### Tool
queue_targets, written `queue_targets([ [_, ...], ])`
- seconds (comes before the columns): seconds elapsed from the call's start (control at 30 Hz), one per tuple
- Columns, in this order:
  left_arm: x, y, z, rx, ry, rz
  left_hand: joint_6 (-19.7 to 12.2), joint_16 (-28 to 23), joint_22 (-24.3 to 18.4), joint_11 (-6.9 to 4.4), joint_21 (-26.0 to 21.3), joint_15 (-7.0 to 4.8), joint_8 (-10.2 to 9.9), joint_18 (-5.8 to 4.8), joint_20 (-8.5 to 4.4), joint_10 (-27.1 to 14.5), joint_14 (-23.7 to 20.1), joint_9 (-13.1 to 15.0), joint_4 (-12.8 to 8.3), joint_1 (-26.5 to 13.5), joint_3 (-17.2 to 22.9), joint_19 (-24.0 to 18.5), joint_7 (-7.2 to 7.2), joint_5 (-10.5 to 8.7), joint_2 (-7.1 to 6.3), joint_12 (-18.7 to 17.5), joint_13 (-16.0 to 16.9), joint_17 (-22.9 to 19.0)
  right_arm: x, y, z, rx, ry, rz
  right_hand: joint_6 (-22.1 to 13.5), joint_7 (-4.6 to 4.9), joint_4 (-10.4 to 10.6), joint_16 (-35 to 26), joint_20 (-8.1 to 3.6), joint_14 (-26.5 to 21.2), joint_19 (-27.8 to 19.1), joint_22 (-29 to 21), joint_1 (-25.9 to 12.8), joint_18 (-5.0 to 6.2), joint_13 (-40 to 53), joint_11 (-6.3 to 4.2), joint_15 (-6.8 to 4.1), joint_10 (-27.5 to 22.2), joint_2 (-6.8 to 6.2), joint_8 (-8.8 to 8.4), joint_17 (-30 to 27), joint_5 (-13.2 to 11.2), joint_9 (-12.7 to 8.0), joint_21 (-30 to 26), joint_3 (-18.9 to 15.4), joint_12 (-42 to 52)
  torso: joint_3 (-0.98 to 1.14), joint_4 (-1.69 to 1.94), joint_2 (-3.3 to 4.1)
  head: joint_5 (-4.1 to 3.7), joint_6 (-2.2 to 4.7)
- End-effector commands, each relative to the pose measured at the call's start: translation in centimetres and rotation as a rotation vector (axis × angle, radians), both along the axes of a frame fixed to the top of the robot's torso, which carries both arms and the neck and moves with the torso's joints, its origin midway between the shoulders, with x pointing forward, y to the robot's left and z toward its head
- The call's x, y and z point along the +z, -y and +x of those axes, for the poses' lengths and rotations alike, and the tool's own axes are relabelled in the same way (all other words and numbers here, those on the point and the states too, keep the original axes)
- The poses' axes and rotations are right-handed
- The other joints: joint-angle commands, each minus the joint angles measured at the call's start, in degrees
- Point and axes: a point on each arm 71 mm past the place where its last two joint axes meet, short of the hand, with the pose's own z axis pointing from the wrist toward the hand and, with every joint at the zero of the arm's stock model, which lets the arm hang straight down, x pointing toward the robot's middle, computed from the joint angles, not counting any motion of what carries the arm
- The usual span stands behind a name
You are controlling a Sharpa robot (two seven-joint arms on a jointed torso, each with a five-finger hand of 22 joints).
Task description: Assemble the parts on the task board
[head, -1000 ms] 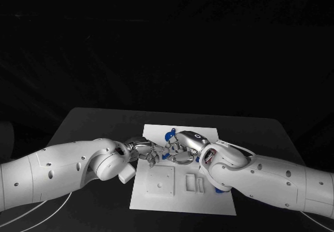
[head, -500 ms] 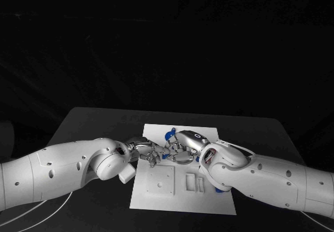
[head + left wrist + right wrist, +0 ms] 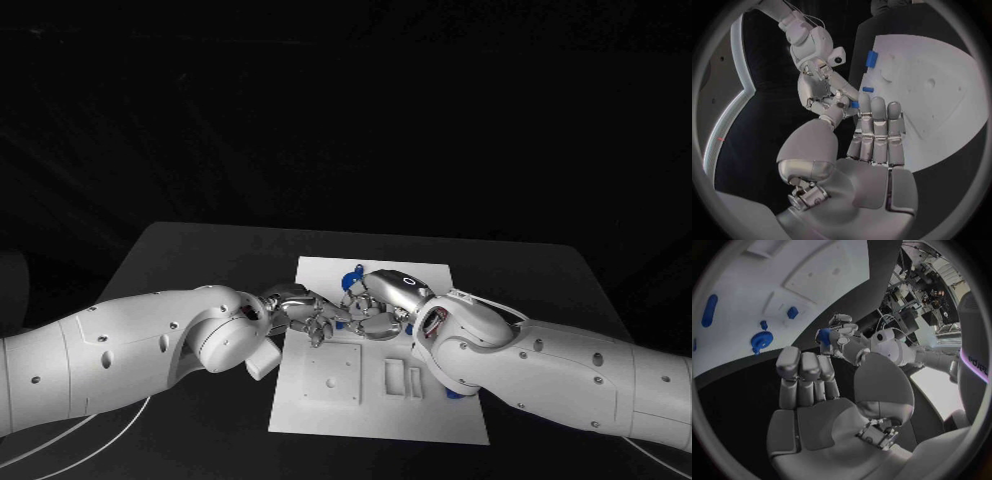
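Both hands meeting over the task board (image 3: 378, 400), up at the 12 o'clock half of it. Left hand (image 3: 296, 312) comes in from 9, right hand (image 3: 378, 305) from 3, fingertips near touching above the board's middle.

Step in hand, my read: a handover or mid-air mating of one small blue part (image 3: 824, 335). In the right wrist view the left hand (image 3: 841, 335) pinches that blue part at its fingertips, so left's got hold of it. Right hand (image 3: 807, 390): fingers together, half curled, palm bare. A bit of blue (image 3: 854, 104) shows by its fingertips in the left wrist view, but can't tell whether it's gripping that or just near it.

Other parts on the board: a round blue piece (image 3: 761, 339), a long blue one (image 3: 709, 310), two small blue bits (image 3: 792, 312). One more blue part (image 3: 356, 272) sits at the board's 12 o'clock edge, beyond the hands. Board itself is mid-surface (image 3: 202, 250), white with recessed slots at 6 o'clock.

Next, I'd say: line the part up w/ its mate or seat, slow, fine wrist trim, no squeezing it out of the pinch.

Vs a sec ago: barely anything. Arms in the same spot, fingers only slightly reshuffled; parts and board haven't shifted.
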Motion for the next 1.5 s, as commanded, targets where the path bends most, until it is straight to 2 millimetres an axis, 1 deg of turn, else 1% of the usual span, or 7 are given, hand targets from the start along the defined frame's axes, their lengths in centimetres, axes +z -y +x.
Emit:
queue_targets([
  [0.03,0.20,0.65,-0.21,-0.031,-0.008,-0.041,0.27,-0.08,1.11,0.00,-0.06,0.13,0.41,-0.46,-3.50,0.39,-0.24,-0.07,-0.32,-0.16,-0.09,-0.36,0.01,-0.18,0.68,-0.29,0.08,0.09,0.07,-0.08,-0.06,0.009,0.007,0.007,-0.14,0.20,0.08,0.15,-0.43,0.06,-0.09,0.73,0.56,5.70,-0.26,0.02,-0.35,-0.54,-0.29,-0.16,-0.01,-0.36,-0.03,0.15,0.27,-0.41,0.00,0.00,-0.01,0.02,-0.03],
  [0.27,0.21,0.82,-0.24,-0.033,-0.016,-0.054,0.48,-0.05,1.14,-0.05,-0.05,0.14,0.55,-0.51,-3.48,0.47,-0.22,-0.24,-0.40,-0.08,-0.11,-0.40,-0.04,-0.17,1.43,-0.39,0.06,0.16,0.08,-0.06,-0.03,0.006,0.005,0.014,-1.00,0.46,0.06,-0.06,-0.57,-0.07,-0.22,0.68,0.90,5.70,-1.19,0.24,-0.16,-1.91,-1.31,-0.72,-0.07,-0.27,-0.23,-0.01,0.41,-1.69,-0.01,-0.01,-0.02,0.00,-0.02],
  [0.63,0.20,0.95,-0.32,-0.042,-0.029,-0.064,1.28,0.05,1.18,-0.24,0.02,0.09,1.01,-0.55,-3.51,0.68,-0.15,-0.41,-0.57,0.13,-0.21,-0.42,-0.25,-0.17,2.30,-0.52,0.05,0.29,0.12,0.03,0.04,-0.002,0.007,0.025,-3.99,1.47,0.65,-0.34,-0.78,-0.06,-0.25,0.54,1.81,5.70,-2.18,1.18,0.69,-3.52,-2.86,-2.60,-0.12,-0.30,-1.14,-0.37,0.85,-3.11,0.02,0.00,0.01,-0.01,-0.01],
  [0.77,0.19,0.96,-0.34,-0.041,-0.035,-0.069,1.46,0.11,1.19,-0.28,0.04,0.07,1.11,-0.55,-3.52,0.75,-0.12,-0.47,-0.61,0.22,-0.24,-0.42,-0.30,-0.17,2.52,-0.54,0.05,0.34,0.13,0.08,0.04,-0.005,0.007,0.026,-4.31,1.61,0.81,-0.38,-0.81,-0.05,-0.22,0.52,2.00,5.70,-2.39,1.32,0.82,-3.83,-3.13,-2.80,-0.12,-0.32,-1.25,-0.41,0.91,-3.37,0.03,0.01,0.02,0.01,0.00],
  [1.07,0.21,0.89,-0.28,-0.032,-0.038,-0.079,2.40,0.35,1.24,-0.57,0.22,-0.10,1.64,-0.54,-3.66,1.17,0.04,-0.78,-0.93,1.62,-0.03,-0.40,-0.60,-0.13,3.65,-0.63,0.09,0.57,0.13,0.14,0.05,-0.006,0.007,0.026,-4.43,1.68,0.89,-0.42,-0.83,-0.05,-0.22,0.51,2.26,5.70,-2.44,1.39,0.90,-3.92,-3.23,-2.88,-0.12,-0.33,-1.31,-0.46,1.03,-3.45,0.00,0.01,0.02,0.04,-0.12],
  [1.23,0.21,0.87,-0.25,-0.028,-0.039,-0.082,3.76,0.60,1.19,-0.91,0.53,-0.31,2.37,-0.63,-3.79,1.96,0.44,-1.12,-0.47,4.91,3.88,0.05,-0.98,-0.22,4.02,-0.89,0.02,0.81,0.13,0.16,0.04,-0.007,0.007,0.026,-4.42,1.69,0.90,-0.43,-0.84,-0.05,-0.23,0.51,2.36,5.70,-2.45,1.40,0.91,-3.94,-3.23,-2.87,-0.12,-0.33,-1.31,-0.47,1.08,-3.46,0.02,0.02,0.00,0.05,-0.13],
  [1.5,0.21,0.76,-0.19,-0.012,-0.041,-0.085,5.06,0.71,1.22,-1.19,0.90,-0.36,3.28,-0.88,-3.87,2.63,0.70,-1.30,0.39,5.25,7.57,0.38,-1.31,-0.23,3.75,-1.33,-0.05,1.01,0.19,0.08,-0.06,-0.003,0.009,0.029,-4.40,1.70,0.92,-0.44,-0.85,-0.05,-0.23,0.51,2.41,5.70,-2.48,1.41,0.92,-3.98,-3.25,-2.87,-0.12,-0.33,-1.32,-0.48,1.10,-3.49,0.00,0.01,0.01,0.10,-0.13],
])
